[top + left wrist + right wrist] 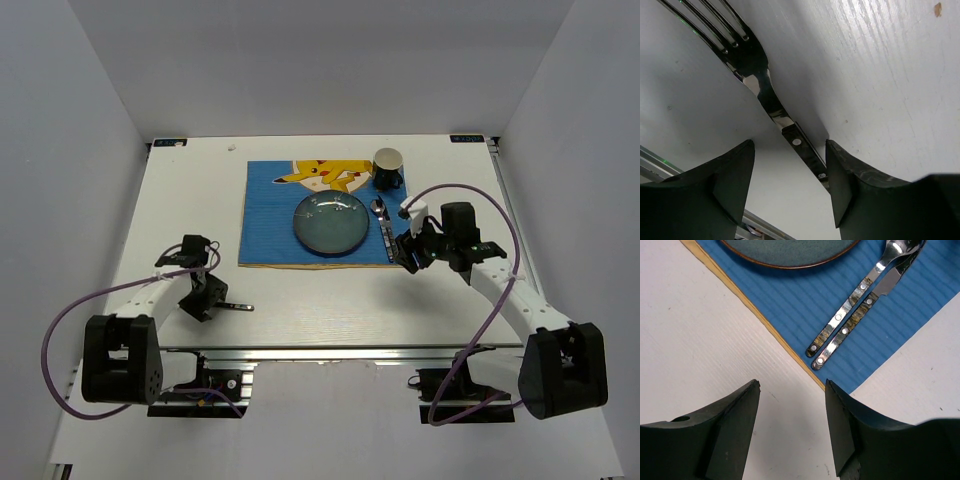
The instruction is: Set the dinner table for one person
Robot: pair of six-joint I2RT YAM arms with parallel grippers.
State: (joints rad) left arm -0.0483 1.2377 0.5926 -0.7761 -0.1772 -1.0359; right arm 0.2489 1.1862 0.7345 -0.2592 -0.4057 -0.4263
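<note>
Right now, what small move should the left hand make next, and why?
Probably lower the left hand and close it on the fork handle. The hand is open with the handle between its fingers, and the fork lies on the bare dinner table, apart from the placemat and plate.

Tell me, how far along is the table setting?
Done: plate on the blue placemat, mug at its far right corner, spoon and knife beside the plate. In hand: nothing; left gripper and right gripper both stand open. Left: the fork lies on the bare dinner table under the left gripper, off the placemat, and probably belongs by the plate's left side.
</note>
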